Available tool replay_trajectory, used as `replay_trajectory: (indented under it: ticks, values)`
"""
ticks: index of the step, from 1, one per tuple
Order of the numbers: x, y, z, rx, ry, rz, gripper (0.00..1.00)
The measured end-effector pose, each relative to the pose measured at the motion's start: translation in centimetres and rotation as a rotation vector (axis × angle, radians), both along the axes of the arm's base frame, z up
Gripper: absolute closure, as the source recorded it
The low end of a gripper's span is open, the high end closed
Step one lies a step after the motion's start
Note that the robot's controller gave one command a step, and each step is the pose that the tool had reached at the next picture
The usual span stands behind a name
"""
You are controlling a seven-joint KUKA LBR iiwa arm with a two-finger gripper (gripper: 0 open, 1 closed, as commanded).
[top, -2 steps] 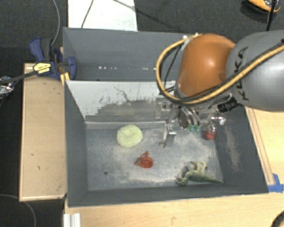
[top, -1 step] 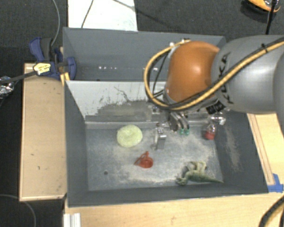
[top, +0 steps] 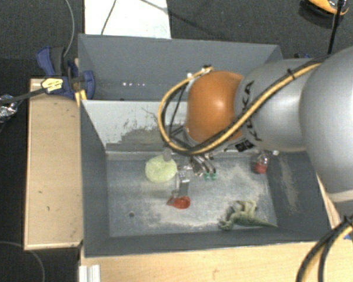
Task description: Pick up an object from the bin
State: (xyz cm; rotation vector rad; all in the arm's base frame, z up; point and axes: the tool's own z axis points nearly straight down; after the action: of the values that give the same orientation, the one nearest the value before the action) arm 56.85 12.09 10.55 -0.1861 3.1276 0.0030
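The tool hangs low over the middle of the bin. The small red piece low in the bin is the tip of its left finger. The tool is spread, and nothing shows pinched in it.

Just to the left and a little farther back lies a pale green lump. Well apart to the right, a green toy sprawls by the near wall, and the red tip of the tool's other finger sits far right.

The step in hand looks like the reach down into the bin, with the grasp not yet made. The next move probably calls for going right down to the floor, since the objects are small and low. The tool would then close squarely on one and lift straight up, clear of the rest.
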Motion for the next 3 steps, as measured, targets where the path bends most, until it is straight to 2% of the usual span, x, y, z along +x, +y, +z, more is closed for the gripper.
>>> replay_trajectory:
  ticks: [1,2,3]
  values:
    - [-0.8,0.5,-2.6,0.0,0.005,-0.085,0.0]
    - [0.1,0.0,-3.0,0.003,-0.002,-0.188,0.0]
    - [2.1,-0.3,-2.5,0.001,-0.006,0.173,1.0]
